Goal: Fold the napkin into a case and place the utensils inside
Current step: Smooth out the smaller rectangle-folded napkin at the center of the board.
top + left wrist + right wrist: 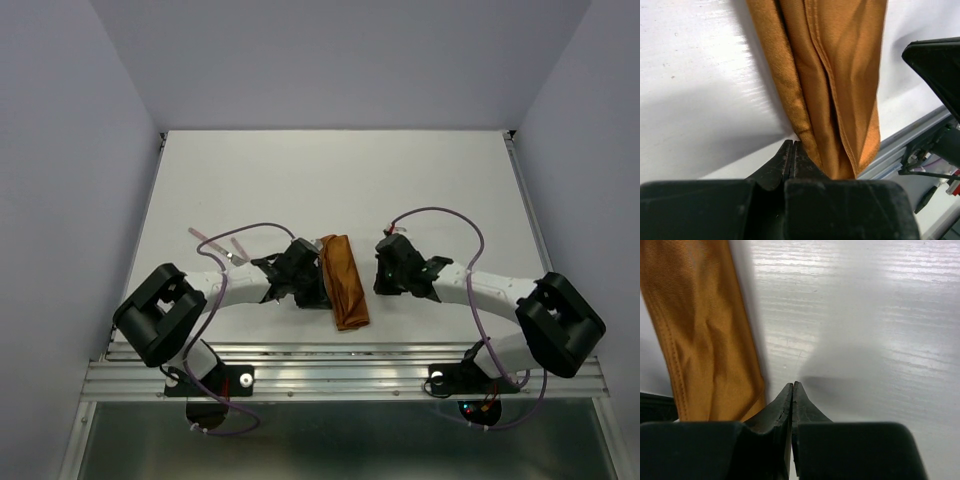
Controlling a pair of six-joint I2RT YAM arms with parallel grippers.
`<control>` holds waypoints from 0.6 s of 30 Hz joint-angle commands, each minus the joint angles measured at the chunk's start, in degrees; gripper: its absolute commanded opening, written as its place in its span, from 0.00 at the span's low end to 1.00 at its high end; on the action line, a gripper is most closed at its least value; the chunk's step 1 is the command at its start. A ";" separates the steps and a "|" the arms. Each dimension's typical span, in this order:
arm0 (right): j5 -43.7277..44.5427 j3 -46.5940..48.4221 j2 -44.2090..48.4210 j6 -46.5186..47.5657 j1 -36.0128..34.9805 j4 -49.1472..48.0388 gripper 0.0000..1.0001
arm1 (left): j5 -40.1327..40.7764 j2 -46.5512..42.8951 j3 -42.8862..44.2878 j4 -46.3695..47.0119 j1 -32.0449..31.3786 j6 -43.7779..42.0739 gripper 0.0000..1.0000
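The rust-orange napkin [343, 281] lies folded into a long narrow case on the white table, between the two arms. It fills the top of the left wrist view [832, 75] and the left of the right wrist view [700, 330]. My left gripper [320, 285] is shut with nothing in it, its tips [792, 145] against the cloth's left edge. My right gripper [381, 276] is also shut and empty, its tips [792, 385] over bare table just right of the cloth. The utensils are on the table just beyond the left arm.
The table's metal front rail [340, 362] runs just below the case's near end and shows in the left wrist view [912, 142]. Purple cables [245, 230] loop over the table behind each arm. A dark part of the right arm [940, 70] shows beyond the cloth.
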State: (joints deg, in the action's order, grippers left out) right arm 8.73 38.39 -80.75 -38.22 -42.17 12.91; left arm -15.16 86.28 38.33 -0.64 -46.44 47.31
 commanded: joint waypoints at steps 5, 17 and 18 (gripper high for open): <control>-3.37 -1.91 8.23 -1.07 -1.50 3.44 0.02 | -0.40 -6.91 -1.85 -1.46 -1.11 0.77 0.00; -1.70 -4.46 7.10 -9.33 -10.56 3.35 0.01 | -0.05 -3.93 -1.68 -0.76 -4.54 1.82 0.00; -1.44 -4.81 7.19 -9.68 -10.56 2.92 0.01 | -0.83 -3.40 -1.50 0.02 -4.72 1.73 0.00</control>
State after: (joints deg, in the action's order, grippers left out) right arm 5.61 34.30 -73.47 -44.77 -51.77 16.29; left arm -15.22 82.04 36.51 -1.58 -50.00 48.80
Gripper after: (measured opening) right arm 0.019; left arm 0.022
